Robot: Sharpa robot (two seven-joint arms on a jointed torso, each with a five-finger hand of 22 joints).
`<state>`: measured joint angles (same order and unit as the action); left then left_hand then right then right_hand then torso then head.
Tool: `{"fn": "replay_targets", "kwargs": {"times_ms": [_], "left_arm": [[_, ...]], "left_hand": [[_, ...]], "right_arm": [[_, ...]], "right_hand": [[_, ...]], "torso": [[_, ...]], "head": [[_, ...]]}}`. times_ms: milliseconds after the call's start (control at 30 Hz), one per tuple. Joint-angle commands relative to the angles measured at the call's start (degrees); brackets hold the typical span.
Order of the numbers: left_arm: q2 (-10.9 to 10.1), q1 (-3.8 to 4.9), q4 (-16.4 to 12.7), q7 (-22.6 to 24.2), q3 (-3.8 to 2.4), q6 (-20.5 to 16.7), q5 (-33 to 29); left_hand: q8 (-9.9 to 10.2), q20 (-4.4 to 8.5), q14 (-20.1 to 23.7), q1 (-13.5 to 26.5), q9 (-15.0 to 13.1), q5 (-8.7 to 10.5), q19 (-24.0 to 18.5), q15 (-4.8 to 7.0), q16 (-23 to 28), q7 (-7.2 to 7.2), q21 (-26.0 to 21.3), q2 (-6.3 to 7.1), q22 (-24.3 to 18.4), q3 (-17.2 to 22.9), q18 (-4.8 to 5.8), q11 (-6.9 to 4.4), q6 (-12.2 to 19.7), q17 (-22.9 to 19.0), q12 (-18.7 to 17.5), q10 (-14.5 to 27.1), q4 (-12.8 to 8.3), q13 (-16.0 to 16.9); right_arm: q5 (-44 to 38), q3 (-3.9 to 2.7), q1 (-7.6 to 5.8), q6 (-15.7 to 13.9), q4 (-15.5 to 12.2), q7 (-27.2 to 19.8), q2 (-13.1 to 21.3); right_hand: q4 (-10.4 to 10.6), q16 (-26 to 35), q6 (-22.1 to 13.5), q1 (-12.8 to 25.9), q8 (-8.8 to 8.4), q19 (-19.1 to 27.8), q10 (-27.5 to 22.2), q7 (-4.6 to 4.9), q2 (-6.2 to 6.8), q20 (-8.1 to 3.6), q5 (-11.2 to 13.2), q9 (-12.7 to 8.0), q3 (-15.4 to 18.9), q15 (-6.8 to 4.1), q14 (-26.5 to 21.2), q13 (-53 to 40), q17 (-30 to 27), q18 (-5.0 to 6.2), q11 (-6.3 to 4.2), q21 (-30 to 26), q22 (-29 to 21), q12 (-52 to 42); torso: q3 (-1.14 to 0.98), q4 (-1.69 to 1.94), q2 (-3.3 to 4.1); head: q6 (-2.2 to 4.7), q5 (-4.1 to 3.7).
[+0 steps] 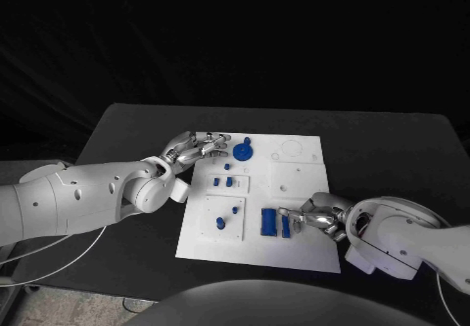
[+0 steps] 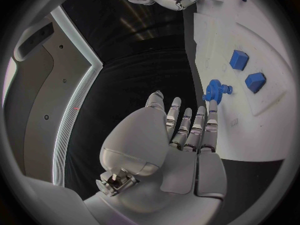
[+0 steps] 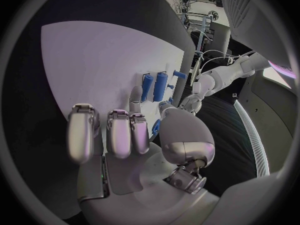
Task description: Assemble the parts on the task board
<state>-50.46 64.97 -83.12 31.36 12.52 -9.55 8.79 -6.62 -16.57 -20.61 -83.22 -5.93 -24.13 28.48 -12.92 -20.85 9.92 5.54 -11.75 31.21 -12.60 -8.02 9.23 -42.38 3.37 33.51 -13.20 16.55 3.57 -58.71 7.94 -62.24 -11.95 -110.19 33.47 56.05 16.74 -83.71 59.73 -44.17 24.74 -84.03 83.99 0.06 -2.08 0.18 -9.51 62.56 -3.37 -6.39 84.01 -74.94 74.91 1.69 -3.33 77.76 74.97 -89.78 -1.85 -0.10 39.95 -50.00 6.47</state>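
The left hand lies at the task board's far left corner, fingers straight and close together, holding nothing; its fingertips reach just short of the blue gear. The right hand hovers over the board's near right part, fingers curled down beside two upright blue cylinders (whether it actually pinches one, I cannot tell). Between the hands, toward the board's middle, two small blue blocks sit in a recessed panel, and small blue pegs lie nearer its front left.
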Motion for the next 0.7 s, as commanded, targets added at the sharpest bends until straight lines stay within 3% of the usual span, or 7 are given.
{"fn": "replay_targets", "kwargs": {"times_ms": [33,233,433,567,633,700], "left_arm": [[0.13,0.00,-0.01,0.22,-0.03,1.26,-0.13],[0.16,-0.01,0.10,0.54,-0.03,1.11,-0.13],[0.02,-0.18,0.07,1.17,-0.03,0.58,-0.13],[-0.11,-0.56,0.03,1.40,-0.03,0.21,-0.13],[-0.16,-0.75,0.01,1.51,-0.03,0.08,-0.13],[-0.15,-0.91,0.01,1.63,-0.03,0.03,-0.13]], "left_hand": [[-0.32,0.06,-0.35,-0.57,-0.03,-0.34,0.12,-0.01,-0.39,0.21,0.23,-0.14,-0.05,-0.08,0.42,0.31,-0.07,0.07,0.38,-0.19,-0.05,0.04],[-0.35,0.07,-0.38,-0.67,-0.03,-0.42,0.12,0.01,-0.45,0.26,0.24,-0.14,-0.06,-0.06,0.41,0.37,-0.10,0.07,0.47,-0.26,-0.07,0.05],[-0.35,0.07,-0.38,-0.72,-0.03,-0.47,0.13,0.02,-0.46,0.27,0.25,-0.13,-0.06,-0.05,0.41,0.39,-0.10,0.07,0.46,-0.27,-0.08,0.05],[-0.35,0.07,-0.35,-0.74,-0.03,-0.49,0.13,0.03,-0.45,0.26,0.26,-0.11,-0.06,-0.06,0.41,0.39,-0.09,0.07,0.49,-0.29,-0.08,0.05],[-0.35,0.07,-0.35,-0.74,-0.03,-0.49,0.13,0.03,-0.45,0.26,0.26,-0.11,-0.06,-0.06,0.41,0.39,-0.09,0.07,0.49,-0.29,-0.08,0.05],[-0.35,0.07,-0.36,-0.79,-0.02,-0.53,0.14,0.06,-0.48,0.24,0.27,-0.08,-0.07,-0.07,0.41,0.41,-0.07,0.07,0.61,-0.36,-0.08,0.06]], "right_arm": [[0.37,0.00,0.07,-1.88,-0.35,-1.23,0.33],[0.69,-0.18,-0.17,-3.45,-1.05,-2.23,1.73],[4.95,-0.34,-1.38,-5.62,-1.36,-5.86,3.36],[7.57,-0.36,-2.01,-6.44,-0.63,-9.23,3.54],[7.34,-0.36,-2.18,-6.16,-0.27,-11.22,3.35],[4.69,-0.34,-2.24,-5.52,-0.11,-12.98,3.23]], "right_hand": [[-0.01,-0.28,-0.68,0.00,0.69,-2.21,6.01,0.06,-0.51,-0.47,0.15,1.02,0.53,-0.44,4.42,-15.06,6.53,0.92,-0.36,0.46,11.60,-0.22],[0.02,-0.69,-1.16,-0.05,1.58,-2.36,6.01,-0.06,-0.97,-0.57,0.13,2.34,1.06,-0.50,4.53,-15.06,7.04,0.84,-0.42,0.89,11.73,-0.22],[0.04,-1.16,-1.40,0.00,2.14,-2.60,6.01,-0.15,-1.38,-0.64,-0.12,3.17,1.50,-0.57,4.67,-15.06,7.64,0.69,-0.50,1.61,11.93,-0.22],[0.03,-1.83,-1.92,0.03,2.25,-2.94,6.01,-0.21,-2.06,-0.75,-2.52,3.74,2.49,-0.66,4.84,-15.06,8.48,0.46,-0.59,2.74,12.24,-0.22],[-0.06,-2.05,-2.23,-0.99,1.40,-3.05,6.01,-0.11,-2.40,-0.77,-3.78,3.03,2.82,-0.62,4.88,-15.06,8.73,0.37,-0.55,3.19,12.35,-0.22],[-2.99,-2.12,-2.85,-6.86,-0.15,-3.07,6.01,0.09,-0.77,-0.71,-6.21,1.68,2.31,-0.53,4.86,-15.06,8.77,0.33,-0.40,3.44,12.40,-0.22]], "torso": [[-0.04,-0.04,-0.04],[-0.02,0.05,-0.11],[0.09,-0.04,-0.45],[0.18,-0.08,-1.04],[0.18,-0.10,-1.36],[0.11,-0.08,-1.49]], "head": [[0.00,-0.02],[0.00,-0.02],[0.00,0.14],[0.00,0.18],[0.00,0.24],[0.00,0.29]]}}
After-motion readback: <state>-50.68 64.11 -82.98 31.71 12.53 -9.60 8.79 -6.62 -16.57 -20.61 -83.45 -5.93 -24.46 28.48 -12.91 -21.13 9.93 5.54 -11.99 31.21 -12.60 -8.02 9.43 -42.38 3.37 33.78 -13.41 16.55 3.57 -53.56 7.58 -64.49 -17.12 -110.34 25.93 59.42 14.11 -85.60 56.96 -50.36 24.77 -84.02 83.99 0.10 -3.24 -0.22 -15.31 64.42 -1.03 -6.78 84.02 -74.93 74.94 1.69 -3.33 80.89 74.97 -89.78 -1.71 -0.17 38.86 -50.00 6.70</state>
